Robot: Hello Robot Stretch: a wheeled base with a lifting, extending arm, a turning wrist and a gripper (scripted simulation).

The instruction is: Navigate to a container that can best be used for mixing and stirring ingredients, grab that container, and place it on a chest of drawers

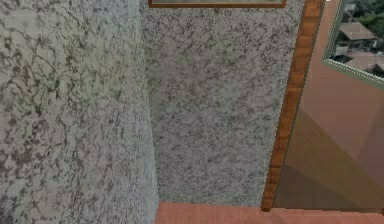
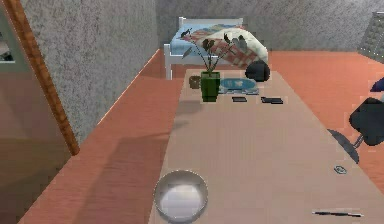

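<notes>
Gripper side: white bowl (image 2: 182, 196) on table (image 2: 260, 150), far dark items (image 2: 271, 100) indistinct.

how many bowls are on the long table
1: a white bowl at the near end of the table, by the arm side view's bottom edge. The potted plant farther along may hide something small behind it.

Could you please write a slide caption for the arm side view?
Pale bowl at the near end of a long tan table, a green potted plant farther along, a bed beyond.
</notes>
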